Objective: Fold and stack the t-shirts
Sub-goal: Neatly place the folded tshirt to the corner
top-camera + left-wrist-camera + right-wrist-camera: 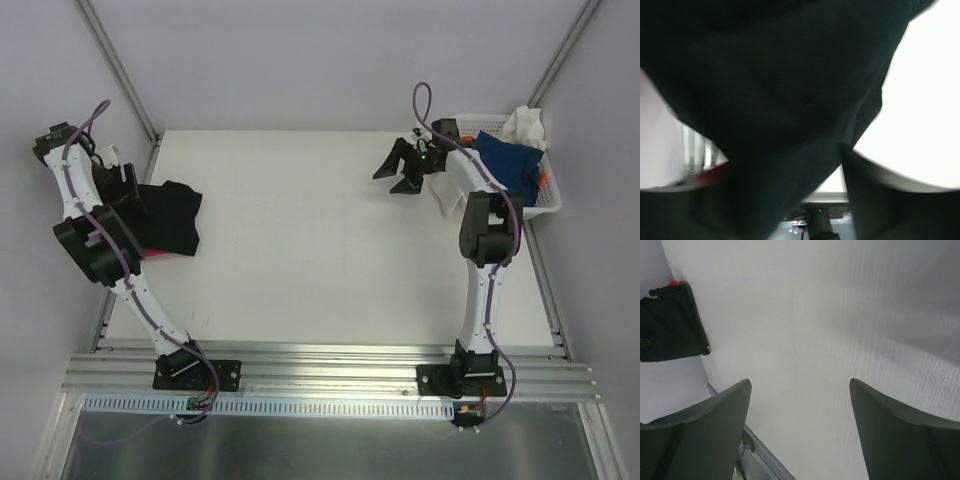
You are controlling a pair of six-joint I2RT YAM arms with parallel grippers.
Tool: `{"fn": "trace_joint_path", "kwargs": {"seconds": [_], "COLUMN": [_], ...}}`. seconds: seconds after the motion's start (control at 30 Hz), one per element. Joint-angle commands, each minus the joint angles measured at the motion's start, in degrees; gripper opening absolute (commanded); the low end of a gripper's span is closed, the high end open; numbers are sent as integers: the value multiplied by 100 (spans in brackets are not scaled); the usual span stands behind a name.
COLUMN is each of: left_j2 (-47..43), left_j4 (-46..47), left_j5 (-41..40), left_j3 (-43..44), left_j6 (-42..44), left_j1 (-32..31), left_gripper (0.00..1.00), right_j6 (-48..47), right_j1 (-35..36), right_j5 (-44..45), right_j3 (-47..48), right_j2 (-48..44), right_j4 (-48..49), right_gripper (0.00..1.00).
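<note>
Top external: white table (pixel 300 260), grey walls (pixel 300 60); black t-shirt (pixel 172 215) folded (pink cloth (pixel 152 252) beneath); right gripper (pixel 390 180) spread empty, left gripper (pixel 128 190) grip untellable.

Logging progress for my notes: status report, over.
Right gripper open, empty, over table. Left gripper at black t-shirt, grip unclear. Blue tee in basket. Nothing blocking.

Lab test cell: white panel walls (pixel 320 60), aluminium rails (pixel 330 362).

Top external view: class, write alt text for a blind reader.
The left tool is at a folded black cloth t-shirt at the left edge of a white table; the right tool hangs open above it. A white plastic lattice basket at far right holds blue cloth and white cloth.
</note>
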Motion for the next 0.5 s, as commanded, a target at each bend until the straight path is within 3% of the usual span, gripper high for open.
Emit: {"fn": "trace_joint_path", "kwargs": {"seconds": [0.0,0.03,0.07,0.1,0.23,0.43,0.47], "left_j2": [-10,8,-1,-10,-150,-511,-493], "left_j4": [175,219,280,359,605,1814,2054], "left_j5": [-765,-853,-941,-1142,-1634,-3392,-4134], "left_j3": [331,357,410,515,770,1236,1280], "left_j6": [-222,-240,-240,-240,-187,497,812], "left_j1": [-192,-288,-359,-420,-938,-2520,-2678], "left_gripper": [74,80,95,99,99,99,99], "right_j6": [-117,-161,-179,-179,-302,-1285,-1469], "right_j1": [50,50,50,50,67,-20,-47], "right_j5": [-7,10,28,28,115,713,835], "right_j3": [-50,-93,-111,-129,-155,310,285], "right_j2": [-340,-367,-410,-437,-542,-858,-903], "right_j4": [-14,-23,-23,-32,-66,-804,-849], "right_gripper": [84,84,84,84,86,89,90]}}
